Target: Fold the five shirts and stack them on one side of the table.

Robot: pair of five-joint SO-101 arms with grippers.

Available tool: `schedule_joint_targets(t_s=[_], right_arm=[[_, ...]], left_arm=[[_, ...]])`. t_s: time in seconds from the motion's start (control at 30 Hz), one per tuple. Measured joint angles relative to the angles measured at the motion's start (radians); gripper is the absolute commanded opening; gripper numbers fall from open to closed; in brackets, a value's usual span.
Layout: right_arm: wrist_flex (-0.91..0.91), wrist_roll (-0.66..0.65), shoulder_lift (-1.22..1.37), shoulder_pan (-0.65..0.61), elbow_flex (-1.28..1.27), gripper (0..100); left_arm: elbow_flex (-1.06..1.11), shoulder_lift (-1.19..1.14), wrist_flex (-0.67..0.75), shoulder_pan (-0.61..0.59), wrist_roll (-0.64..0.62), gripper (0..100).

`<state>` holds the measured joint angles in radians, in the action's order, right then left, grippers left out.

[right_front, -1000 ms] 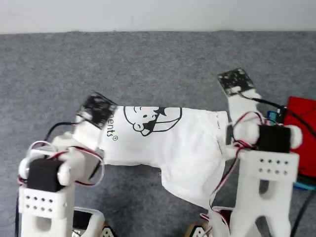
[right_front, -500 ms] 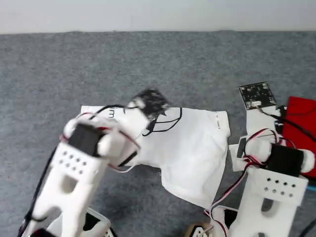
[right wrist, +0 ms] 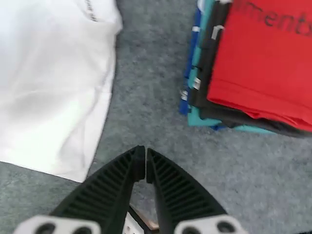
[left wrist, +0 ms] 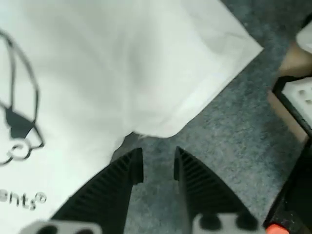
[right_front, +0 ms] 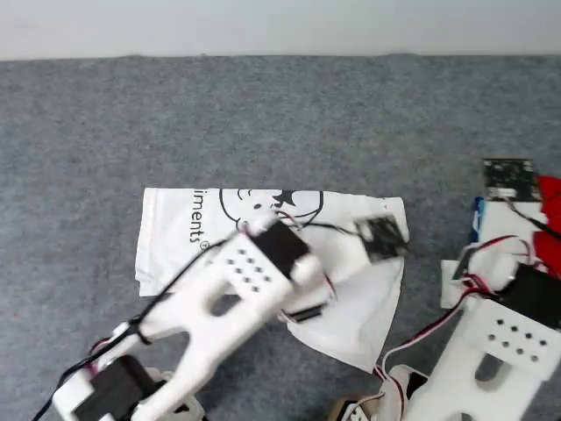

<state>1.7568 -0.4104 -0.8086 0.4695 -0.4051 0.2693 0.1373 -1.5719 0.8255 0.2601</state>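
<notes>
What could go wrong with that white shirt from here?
The left gripper, open, hovers at the loose lower flap of the white shirt; it might pinch only one layer, leaving a crooked fold. That arm also stretches across the shirt, so it could drag and wrinkle the cloth. The right gripper, shut, sits near the stack of folded shirts and could nudge it.

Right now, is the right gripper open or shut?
Shut and empty: the right gripper shows its fingertips pressed together over bare grey table, nothing between them.
</notes>
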Motion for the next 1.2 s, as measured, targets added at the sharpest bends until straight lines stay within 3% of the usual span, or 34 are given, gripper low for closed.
schedule_joint_targets(t_s=[0.23, 0.57, 1.2], right_arm=[[0.000, -0.072, 0.000, 0.117, 0.000, 0.9], [0.000, -0.084, 0.000, 0.121, 0.000, 0.9], [0.000, -0.084, 0.000, 0.121, 0.000, 0.9]], left_arm=[[0.000, -0.161, 0.071, 0.078, 0.005, 12], [-0.006, -0.287, 0.129, 0.135, 0.048, 17], [-0.009, -0.479, 0.279, 0.170, 0.048, 15]])
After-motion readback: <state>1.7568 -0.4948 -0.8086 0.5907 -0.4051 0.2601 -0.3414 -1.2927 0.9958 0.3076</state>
